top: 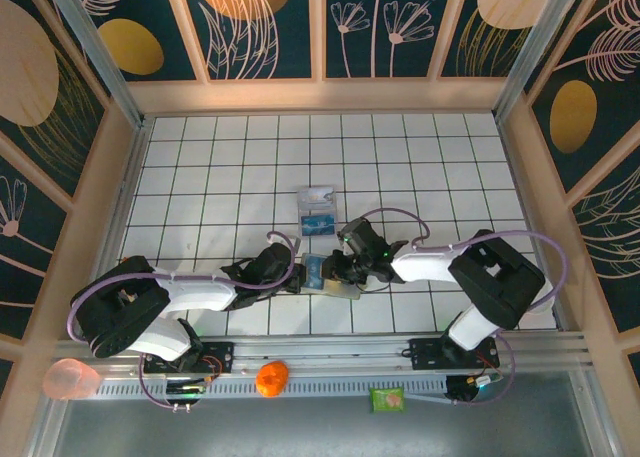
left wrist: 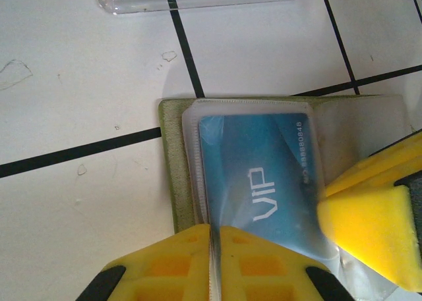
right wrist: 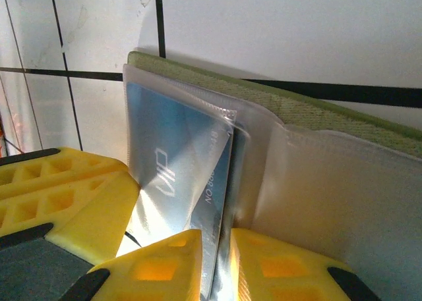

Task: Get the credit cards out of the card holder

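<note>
The blue card (left wrist: pixel 257 176), a thin plastic rectangle printed VIP in white, sat inside a clear plastic sleeve (left wrist: pixel 191 136) on the card holder (left wrist: pixel 170 169), a flat yellow-green wallet with a felt-like surface. The holder lay opened on the white tiled table (left wrist: pixel 79 83), near the middle of its near half, with one gripper at each side.

From the left, the left gripper (left wrist: pixel 214 238) had its yellow fingers pressed together on the edge of the clear plastic sleeve, pinning it. From the right, the right gripper (right wrist: pixel 215 245) held its fingers a little apart, with the card's edge running down between them. They were not yet pinching the blue card, and whether sleeve film would be caught too could not be told.

Farther out on the table lay a pale rectangle (top: pixel 318 197) and, just nearer, a blue rectangle (top: pixel 318 223), probably cards already removed.

The risks seemed plain. With too slight a bite, the card could slip free on the pull. If film was caught in the same pinch, the sleeve and holder would drag along instead. The fingers of the two grippers stood very close, so a sideways pull could knock them together.
</note>
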Robot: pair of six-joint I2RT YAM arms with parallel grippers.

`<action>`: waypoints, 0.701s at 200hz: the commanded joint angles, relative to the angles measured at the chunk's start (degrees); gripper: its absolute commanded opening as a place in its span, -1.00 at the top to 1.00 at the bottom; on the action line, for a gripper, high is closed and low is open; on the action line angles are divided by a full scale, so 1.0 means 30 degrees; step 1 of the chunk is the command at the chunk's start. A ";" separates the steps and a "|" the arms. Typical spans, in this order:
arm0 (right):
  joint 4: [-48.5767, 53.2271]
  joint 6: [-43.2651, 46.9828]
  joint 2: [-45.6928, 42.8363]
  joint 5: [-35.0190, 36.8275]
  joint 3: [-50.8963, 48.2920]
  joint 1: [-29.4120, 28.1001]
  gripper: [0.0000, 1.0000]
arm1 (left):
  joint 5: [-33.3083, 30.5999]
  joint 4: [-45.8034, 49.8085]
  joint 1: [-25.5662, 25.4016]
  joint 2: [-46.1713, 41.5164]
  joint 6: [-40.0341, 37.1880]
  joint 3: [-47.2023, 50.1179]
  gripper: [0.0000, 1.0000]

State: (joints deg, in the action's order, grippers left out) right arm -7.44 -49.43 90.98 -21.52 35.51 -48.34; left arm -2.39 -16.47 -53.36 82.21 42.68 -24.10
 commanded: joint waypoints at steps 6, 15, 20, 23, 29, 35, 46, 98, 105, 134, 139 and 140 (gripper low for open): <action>0.1959 0.0874 0.1461 0.1592 0.0972 -0.0469 0.58 | 0.0828 0.1271 -0.0098 0.0174 0.0076 0.0472 0.79; 0.2271 0.0873 0.1619 0.1797 0.1079 -0.0541 0.59 | 0.0798 0.1287 -0.0089 0.0109 0.0080 0.0503 0.79; 0.2476 0.0875 0.1688 0.1996 0.1144 -0.0554 0.60 | 0.0816 0.1286 -0.0108 0.0081 0.0076 0.0503 0.78; 0.2634 0.0889 0.1731 0.2138 0.1209 -0.0572 0.60 | 0.0800 0.1288 -0.0090 0.0091 0.0098 0.0503 0.78; 0.2942 0.0919 0.1772 0.2407 0.1327 -0.0642 0.61 | 0.0802 0.1271 -0.0112 0.0057 0.0115 0.0510 0.77; 0.3293 0.1043 0.1781 0.2762 0.1454 -0.0715 0.61 | 0.0798 0.1275 -0.0112 0.0043 0.0137 0.0542 0.76; 0.4234 0.1254 0.1722 0.3805 0.1830 -0.0992 0.61 | 0.0747 0.1275 -0.0112 0.0006 0.0196 0.0613 0.74; 0.6191 0.1602 0.1784 0.6622 0.2228 -0.1931 0.61 | 0.0447 0.1440 -0.0098 -0.0338 0.0247 0.0737 0.63; 0.6180 0.1606 0.1766 0.6753 0.2177 -0.1978 0.61 | 0.0443 0.1444 -0.0105 -0.0355 0.0247 0.0738 0.63; 0.6652 0.1658 0.1362 0.7407 0.2256 -0.2224 0.60 | 0.0303 0.1477 -0.0090 -0.0257 0.0313 0.0789 0.62; 0.6760 0.1688 0.1251 0.7811 0.2231 -0.2266 0.59 | 0.0271 0.1476 -0.0055 -0.0266 0.0332 0.0814 0.62; 0.6788 0.1670 0.1209 0.7843 0.2229 -0.2276 0.59 | 0.0256 0.1491 -0.0054 -0.0271 0.0334 0.0820 0.62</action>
State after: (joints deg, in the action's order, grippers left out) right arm 6.70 -45.69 92.64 -7.16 43.62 -54.87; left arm -1.98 -16.32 -53.39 81.54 42.98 -23.33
